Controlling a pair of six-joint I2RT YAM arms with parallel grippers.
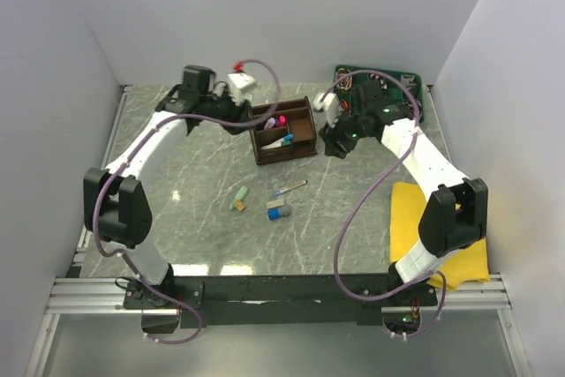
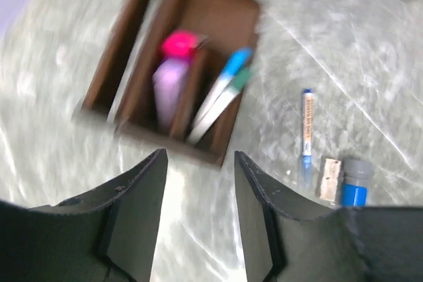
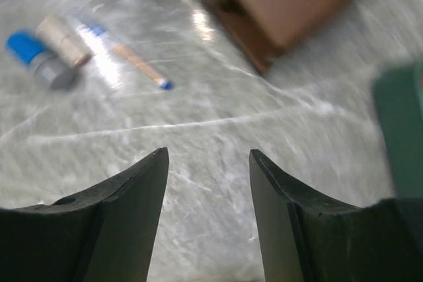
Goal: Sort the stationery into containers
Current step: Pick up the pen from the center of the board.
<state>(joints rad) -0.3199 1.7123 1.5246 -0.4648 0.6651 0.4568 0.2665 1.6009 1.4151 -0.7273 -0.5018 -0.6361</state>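
While L gripper [image 2: 199,158] & R gripper [image 3: 208,154] hang part-open, empty, organiser [image 1: 285,154] holds markers [image 1: 275,121], pens [image 1: 283,140]; loose pen [image 1: 289,188] lies on table [image 1: 203,184].

Overhead view from near edge; close downward wrist views, organiser [image 2: 218,18] in all.

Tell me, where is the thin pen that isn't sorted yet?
In the top view the pen lies near the middle, just in front of the organiser, with a tan piece and a blue-grey piece by its near end.
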